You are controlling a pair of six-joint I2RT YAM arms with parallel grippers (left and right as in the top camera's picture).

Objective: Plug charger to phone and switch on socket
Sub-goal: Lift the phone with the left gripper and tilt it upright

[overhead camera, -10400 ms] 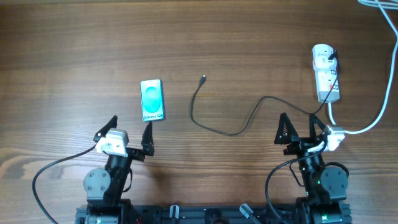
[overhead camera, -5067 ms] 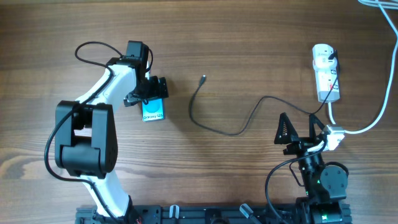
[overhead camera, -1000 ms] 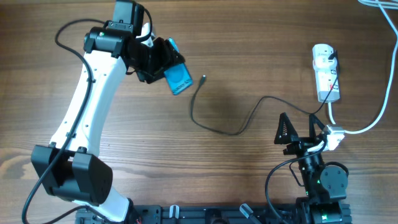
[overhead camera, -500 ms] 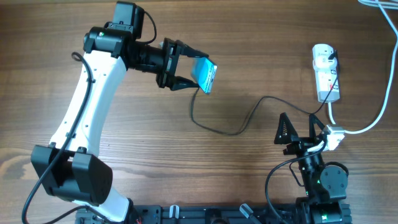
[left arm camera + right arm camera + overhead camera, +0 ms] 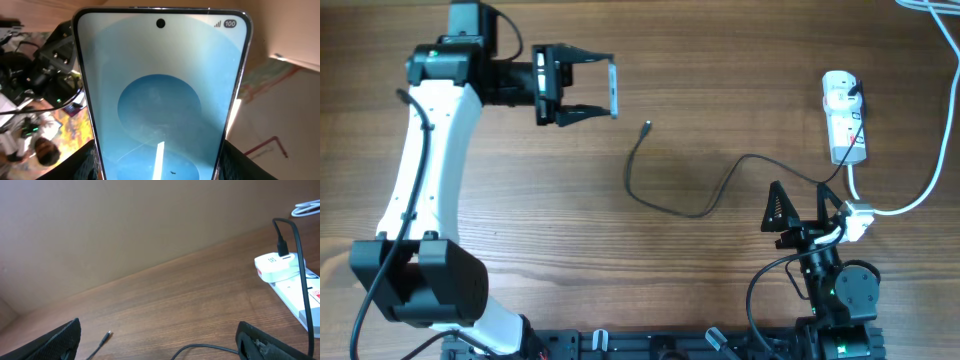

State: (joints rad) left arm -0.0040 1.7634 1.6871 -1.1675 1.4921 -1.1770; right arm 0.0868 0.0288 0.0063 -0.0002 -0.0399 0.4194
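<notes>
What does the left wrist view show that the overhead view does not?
Only the left wrist view shows the screen of the phone: lit blue, a camera hole at the top, "100" in a corner. Only the overhead view shows the charger lying loose on the table, the socket at the right, and the phone edge-on. Both show the left gripper holding the phone.

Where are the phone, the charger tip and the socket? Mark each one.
phone (image 5: pixel 160 100): left wrist view, middle of its screen.
charger tip (image 5: pixel 647 126): overhead view, the cable's free end.
socket (image 5: pixel 846 125): overhead view, middle of its white body.
</notes>
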